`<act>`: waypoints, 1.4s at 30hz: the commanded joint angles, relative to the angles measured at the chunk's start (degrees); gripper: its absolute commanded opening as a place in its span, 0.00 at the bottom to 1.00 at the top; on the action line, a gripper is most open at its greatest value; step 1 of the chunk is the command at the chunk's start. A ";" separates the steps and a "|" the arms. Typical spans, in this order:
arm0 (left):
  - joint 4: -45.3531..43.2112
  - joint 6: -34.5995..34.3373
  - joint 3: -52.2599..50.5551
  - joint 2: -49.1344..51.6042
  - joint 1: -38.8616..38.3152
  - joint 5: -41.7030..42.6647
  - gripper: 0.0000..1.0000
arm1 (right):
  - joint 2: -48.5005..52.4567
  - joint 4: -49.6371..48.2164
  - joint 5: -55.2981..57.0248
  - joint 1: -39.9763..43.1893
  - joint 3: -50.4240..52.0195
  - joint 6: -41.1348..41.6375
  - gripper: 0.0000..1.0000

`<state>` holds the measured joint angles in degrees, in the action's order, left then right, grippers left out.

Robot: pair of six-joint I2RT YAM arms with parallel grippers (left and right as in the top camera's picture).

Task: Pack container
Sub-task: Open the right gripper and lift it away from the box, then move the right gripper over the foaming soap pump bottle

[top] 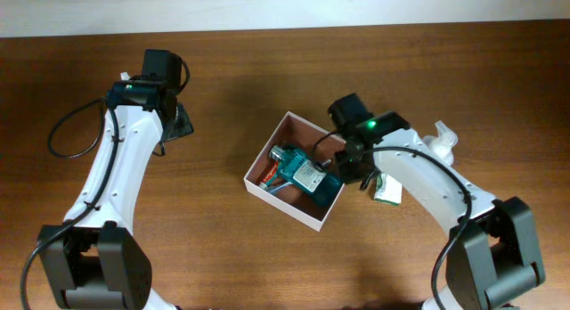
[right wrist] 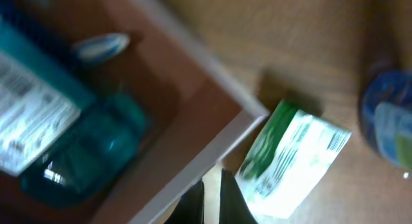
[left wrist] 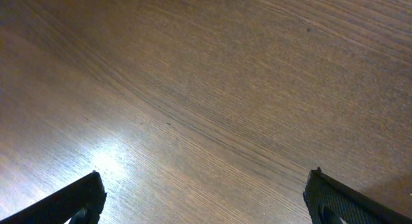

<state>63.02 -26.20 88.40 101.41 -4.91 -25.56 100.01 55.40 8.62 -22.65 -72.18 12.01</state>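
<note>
**Q:** Two claws: what state?
**A:** Left claw (left wrist: pixel 203 208) is spread wide over bare wood-grain tabletop (top: pixel 223 256). Right claw (right wrist: pixel 211 188) is shut.
**Q:** Container (top: pixel 283 209)?
**A:** Mid-tabletop, holding a teal bottle (top: pixel 303 175). A flat packet (right wrist: pixel 293 156) lies just outside its corner.
**Q:** Procedure?
**A:** Pinch the packet across its flat faces. Lift it clear of the thin white wall, then lower it inside.

A shallow square open-top box (top: pixel 295 132), white-walled and pinkish-brown inside, sat flat on the wooden table (top: pixel 223 256), right of centre. It was turned cornerwise and held a teal bottle (top: pixel 303 172).
</note>
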 commanded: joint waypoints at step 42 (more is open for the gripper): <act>0.07 0.13 0.28 -0.87 0.09 -0.81 0.99 | -2.91 -14.80 -15.52 10.95 -8.85 -7.30 0.04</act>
<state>63.02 -26.20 88.40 101.41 -4.91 -25.56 99.98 38.57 -5.98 -13.89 -76.82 5.13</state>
